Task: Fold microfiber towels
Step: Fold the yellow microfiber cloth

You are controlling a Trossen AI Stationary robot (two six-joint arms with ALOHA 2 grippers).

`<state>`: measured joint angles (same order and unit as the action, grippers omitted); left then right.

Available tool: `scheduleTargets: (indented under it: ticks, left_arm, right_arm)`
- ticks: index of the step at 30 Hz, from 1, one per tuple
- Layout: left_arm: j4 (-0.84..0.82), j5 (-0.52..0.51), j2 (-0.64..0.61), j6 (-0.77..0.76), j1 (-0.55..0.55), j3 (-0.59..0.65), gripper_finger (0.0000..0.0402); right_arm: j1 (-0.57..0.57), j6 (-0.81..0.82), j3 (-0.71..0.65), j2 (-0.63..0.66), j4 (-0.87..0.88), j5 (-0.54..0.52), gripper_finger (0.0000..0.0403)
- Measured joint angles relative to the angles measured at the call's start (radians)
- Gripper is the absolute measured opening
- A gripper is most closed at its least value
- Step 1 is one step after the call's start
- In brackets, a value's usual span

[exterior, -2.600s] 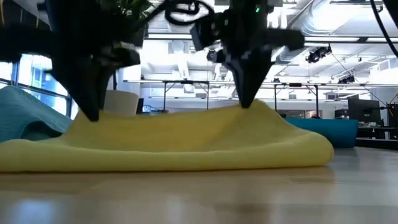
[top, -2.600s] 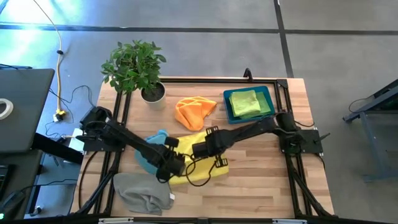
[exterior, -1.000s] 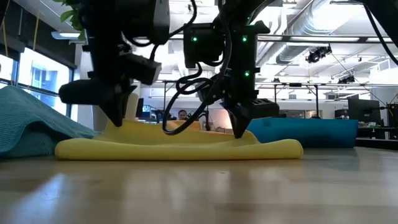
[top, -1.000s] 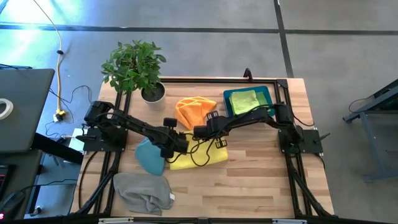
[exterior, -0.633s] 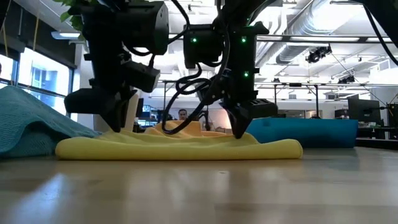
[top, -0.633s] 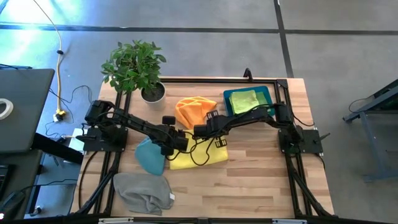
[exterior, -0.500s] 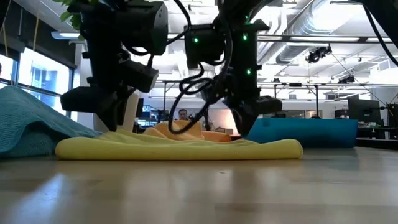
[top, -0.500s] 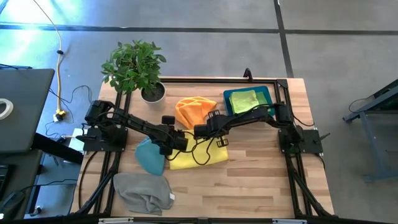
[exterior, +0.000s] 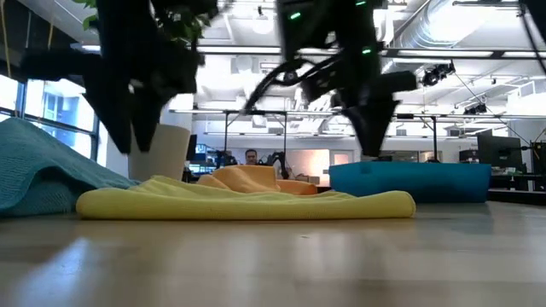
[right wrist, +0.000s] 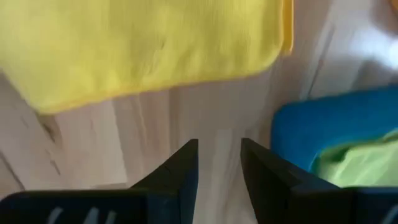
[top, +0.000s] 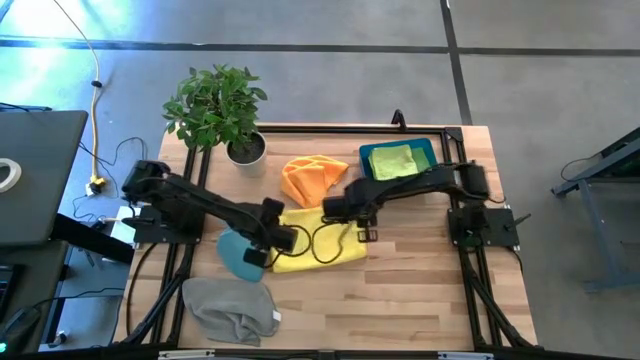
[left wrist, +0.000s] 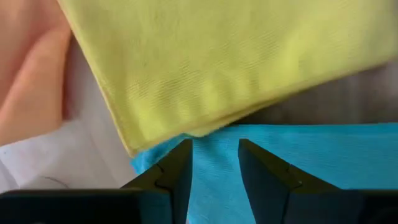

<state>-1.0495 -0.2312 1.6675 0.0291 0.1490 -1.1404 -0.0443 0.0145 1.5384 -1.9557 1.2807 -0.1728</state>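
Wooden table [top: 420, 290] carries the whole job, with the blue plastic bin [top: 432, 180] at its far right corner already holding a folded lime green towel [top: 393, 161]. Nearer the middle lies the yellow towel [top: 330, 250], folded over into a flat band whose doubled edges look roughly level in the low view. Beside it on the left sits the light blue towel [top: 235, 255], touching and partly tucked under the yellow one's corner, as the left wrist view shows. An orange towel [top: 310, 178] is bunched just behind, and a grey towel [top: 228, 310] lies crumpled near the front left.

Both grippers hang clear of the cloth. The left gripper [left wrist: 214, 163] hovers over the seam where yellow meets light blue, its fingers a narrow gap apart and holding nothing. The right gripper [right wrist: 219, 163] hovers over bare wood between the yellow towel's edge and the bin, fingers likewise slightly parted and empty.

My reading is that one fold is down and a second is due. To do it well, each gripper should pinch only yellow cloth at matching corners of one short end; the left must take care not to catch the light blue layer beneath. Lifting both corners level and laying them squarely on the opposite edge should keep the fold from skewing.
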Motion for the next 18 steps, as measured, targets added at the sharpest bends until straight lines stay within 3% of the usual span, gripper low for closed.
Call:
scheduleTargets:
  ticks: [3, 9, 14, 18]
  left_arm:
    - [0.057, 0.0, -0.068, -0.038, 0.028, 0.009, 0.0114]
    - [0.464, -0.001, -0.22, -0.072, 0.05, 0.193, 0.0111]
    - [0.795, -0.04, -0.268, -0.127, 0.041, 0.371, 0.011]
    - [0.892, -0.075, -0.264, -0.182, 0.041, 0.465, 0.011]
  right_arm:
    - [-0.028, 0.126, -0.183, 0.14, -0.172, -0.01, 0.0114]
    - [-0.119, 0.448, -0.552, 0.384, -0.765, -0.072, 0.0114]
    - [-0.172, 0.605, -0.747, 0.425, -1.161, -0.079, 0.0114]
    - [-0.202, 0.689, -0.791, 0.387, -1.262, -0.115, 0.0114]
